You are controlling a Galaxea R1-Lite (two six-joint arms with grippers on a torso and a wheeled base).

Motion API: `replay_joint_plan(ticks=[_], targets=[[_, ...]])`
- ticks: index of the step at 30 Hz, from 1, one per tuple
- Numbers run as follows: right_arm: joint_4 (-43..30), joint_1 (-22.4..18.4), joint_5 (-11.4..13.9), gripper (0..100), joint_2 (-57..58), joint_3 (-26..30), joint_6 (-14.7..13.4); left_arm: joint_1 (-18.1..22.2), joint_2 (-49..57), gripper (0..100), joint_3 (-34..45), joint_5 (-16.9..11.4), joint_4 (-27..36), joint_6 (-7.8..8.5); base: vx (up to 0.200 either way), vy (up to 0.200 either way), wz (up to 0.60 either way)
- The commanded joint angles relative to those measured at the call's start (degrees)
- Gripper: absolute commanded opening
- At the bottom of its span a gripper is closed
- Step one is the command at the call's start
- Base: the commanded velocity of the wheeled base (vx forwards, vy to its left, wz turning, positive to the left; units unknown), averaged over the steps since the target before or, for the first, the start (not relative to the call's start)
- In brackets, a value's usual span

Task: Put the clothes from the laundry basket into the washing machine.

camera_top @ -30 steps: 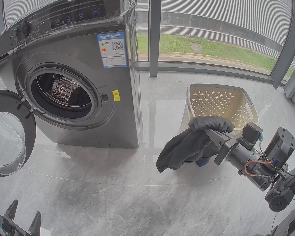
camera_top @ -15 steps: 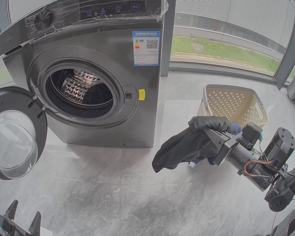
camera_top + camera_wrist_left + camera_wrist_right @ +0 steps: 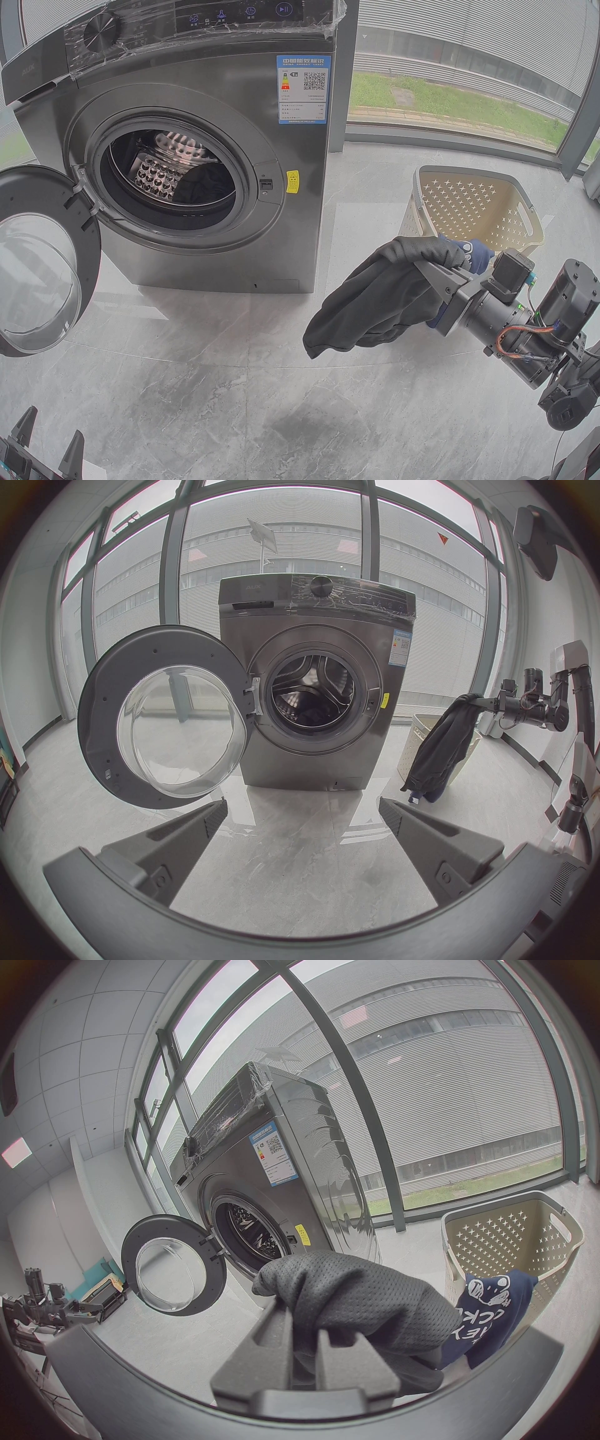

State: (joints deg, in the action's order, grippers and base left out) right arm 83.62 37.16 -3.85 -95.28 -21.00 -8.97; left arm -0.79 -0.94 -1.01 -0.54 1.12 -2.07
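Observation:
My right gripper [image 3: 437,275] is shut on a dark grey garment [image 3: 375,294] that hangs above the floor, in front of the beige laundry basket [image 3: 475,206]. A blue printed shirt [image 3: 490,1313] drapes over the basket's near rim, right behind the grey garment. The grey washing machine [image 3: 206,156] stands at the left with its round door [image 3: 37,269] swung wide; something dark lies in the drum [image 3: 187,181]. My left gripper [image 3: 303,830] is open and low, facing the machine from a distance, with nothing between its fingers [image 3: 72,447].
Tall windows [image 3: 462,62] run behind the machine and the basket. The open door juts out to the left of the machine's front. Bare grey tiled floor [image 3: 250,387] spreads between me and the machine.
The head view has shifted, so the machine now shows farther right and fuller. The grey garment has swung a little lower and to the left, and the blue shirt shows at the basket's rim.

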Motion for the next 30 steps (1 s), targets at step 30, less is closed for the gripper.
replay_joint_plan(ticks=[30], targets=[[-0.03,-0.24,-0.01,0,-0.08,0.00,-0.08,0.00,-0.03,100,0.48,0.01,0.02,-0.04,0.000,0.127,0.00]])
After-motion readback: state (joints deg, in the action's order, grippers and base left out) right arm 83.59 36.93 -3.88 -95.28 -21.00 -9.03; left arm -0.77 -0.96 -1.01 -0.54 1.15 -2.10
